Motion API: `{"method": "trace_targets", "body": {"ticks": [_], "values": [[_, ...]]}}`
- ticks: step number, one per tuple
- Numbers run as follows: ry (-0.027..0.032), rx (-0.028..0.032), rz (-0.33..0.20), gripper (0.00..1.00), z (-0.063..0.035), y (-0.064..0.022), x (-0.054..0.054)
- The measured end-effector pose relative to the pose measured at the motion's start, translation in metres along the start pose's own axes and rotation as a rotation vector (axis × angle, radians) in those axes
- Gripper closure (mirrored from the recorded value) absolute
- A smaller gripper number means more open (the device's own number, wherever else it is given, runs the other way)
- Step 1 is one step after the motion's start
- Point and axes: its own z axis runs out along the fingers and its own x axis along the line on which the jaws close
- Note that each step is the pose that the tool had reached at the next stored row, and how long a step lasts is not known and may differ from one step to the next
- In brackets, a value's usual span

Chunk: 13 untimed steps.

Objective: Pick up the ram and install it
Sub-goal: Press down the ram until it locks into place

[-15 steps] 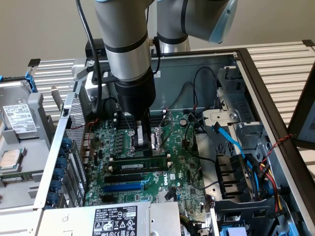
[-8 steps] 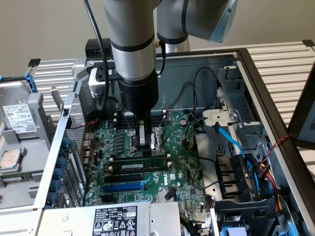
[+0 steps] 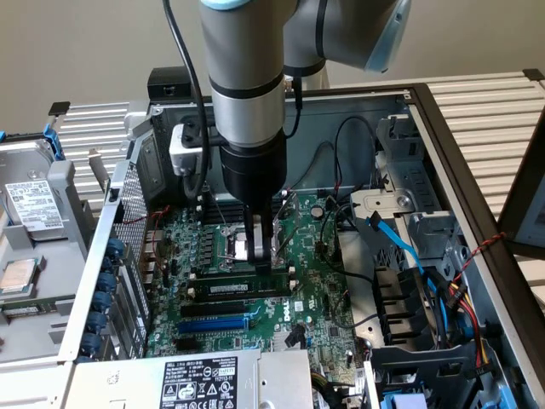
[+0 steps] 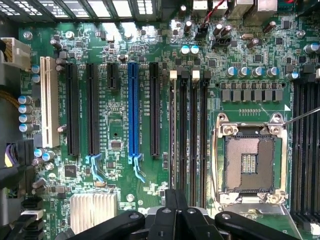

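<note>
With the arm dropped straight down into the open PC case, the gripper [image 3: 260, 256] sits low over the motherboard [image 3: 324, 294], fingers pinched together with nothing visibly between them in the wrist view [image 4: 175, 212]. In the exterior view the fingertips meet the top edge of the ram [image 3: 240, 289] — a long green stick with a white label, already standing on edge in one of the black memory slots [image 4: 192, 135] just beside the empty CPU socket [image 4: 248, 161]. So the stick is directly below the tips, not off to a side. Its long axis runs along the slot, across the exterior view from left to right, parallel to the blue expansion slot [image 3: 213, 324] nearer the camera. Looks like a closed-finger push on the stick's top edge; whether it's fully latched I can't tell — retaining clips too small to read
</note>
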Motion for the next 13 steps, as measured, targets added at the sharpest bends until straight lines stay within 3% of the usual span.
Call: {"method": "trace_targets", "body": {"ticks": [13], "values": [[0.0005,-0.0007,0.000,0.90,0.0106,0.0001,0.0000]]}}
